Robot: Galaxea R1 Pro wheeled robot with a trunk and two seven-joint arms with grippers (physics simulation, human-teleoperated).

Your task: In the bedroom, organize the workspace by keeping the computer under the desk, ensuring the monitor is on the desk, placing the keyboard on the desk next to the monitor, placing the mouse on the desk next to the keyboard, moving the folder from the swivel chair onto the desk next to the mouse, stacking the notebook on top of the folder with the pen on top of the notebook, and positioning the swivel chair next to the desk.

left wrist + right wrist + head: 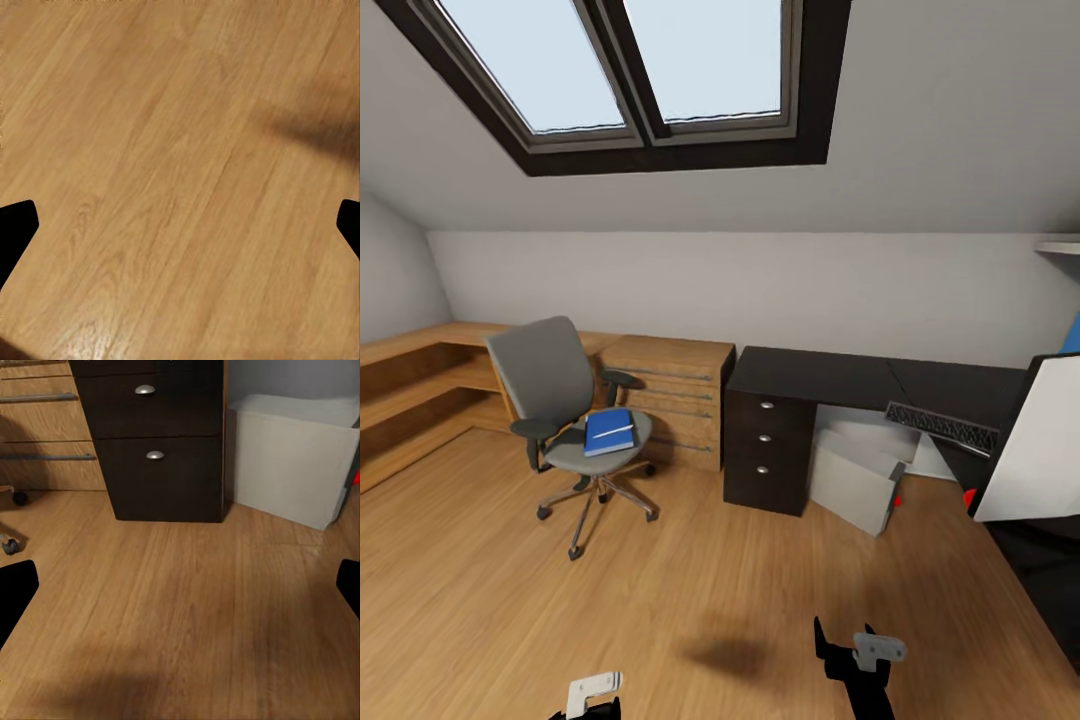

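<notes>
Left claw (180, 225) low over wood floor (150, 150), fingers apart | right claw (180, 585) apart, aimed at table drawers (154, 457) and computer (289, 457) | both empty

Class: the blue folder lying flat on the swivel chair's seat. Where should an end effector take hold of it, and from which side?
Probably the folder's front edge, approached from the open front of the swivel chair. It lies flat on the seat, with the backrest behind and armrests at the sides blocking other approaches.
</notes>
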